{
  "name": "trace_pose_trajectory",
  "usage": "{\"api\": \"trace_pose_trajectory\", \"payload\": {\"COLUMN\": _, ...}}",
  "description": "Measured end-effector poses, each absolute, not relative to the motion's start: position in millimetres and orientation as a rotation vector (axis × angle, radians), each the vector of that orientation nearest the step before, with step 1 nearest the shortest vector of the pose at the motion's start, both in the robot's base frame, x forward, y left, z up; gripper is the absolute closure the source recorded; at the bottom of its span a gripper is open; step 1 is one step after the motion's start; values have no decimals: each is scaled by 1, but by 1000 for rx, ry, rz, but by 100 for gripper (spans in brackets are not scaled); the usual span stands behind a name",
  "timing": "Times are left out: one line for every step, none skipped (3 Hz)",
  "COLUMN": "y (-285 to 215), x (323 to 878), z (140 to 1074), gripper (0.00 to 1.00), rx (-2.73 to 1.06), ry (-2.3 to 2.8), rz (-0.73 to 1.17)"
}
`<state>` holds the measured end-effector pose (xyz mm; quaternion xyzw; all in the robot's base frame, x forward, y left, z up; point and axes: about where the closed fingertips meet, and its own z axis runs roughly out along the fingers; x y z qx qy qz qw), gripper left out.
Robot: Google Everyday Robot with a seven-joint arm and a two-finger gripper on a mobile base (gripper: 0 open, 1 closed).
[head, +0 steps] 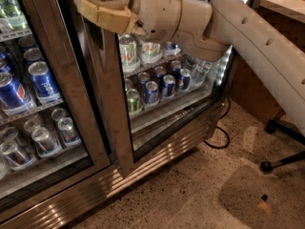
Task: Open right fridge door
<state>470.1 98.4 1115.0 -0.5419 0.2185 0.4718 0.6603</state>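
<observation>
From here I see the end effector [90,5] at the top of the view, pressed against the upper left edge of the right fridge door [112,109]. It is clamped on the door. The door's steel frame runs straight down below the end effector, with a black edge showing beside it. The white arm [257,46] stretches away to the right of the end effector, across the glass. Below and to the right, behind that glass, stand rows of cans [157,87], with the LED strip [223,70] beyond them. Below and to the left is the other glass door [53,75], with blue Pepsi cans [43,82] behind it. Far below lies speckled floor [190,194] with a black cable [221,138].
</observation>
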Motion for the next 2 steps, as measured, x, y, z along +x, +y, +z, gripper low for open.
{"api": "trace_pose_trajectory", "payload": {"y": 95, "x": 467, "z": 1114, "gripper": 100, "rx": -1218, "ry": 504, "rz": 1072}}
{"api": "trace_pose_trajectory", "payload": {"y": 95, "x": 467, "z": 1114, "gripper": 100, "rx": -1218, "ry": 504, "rz": 1072}}
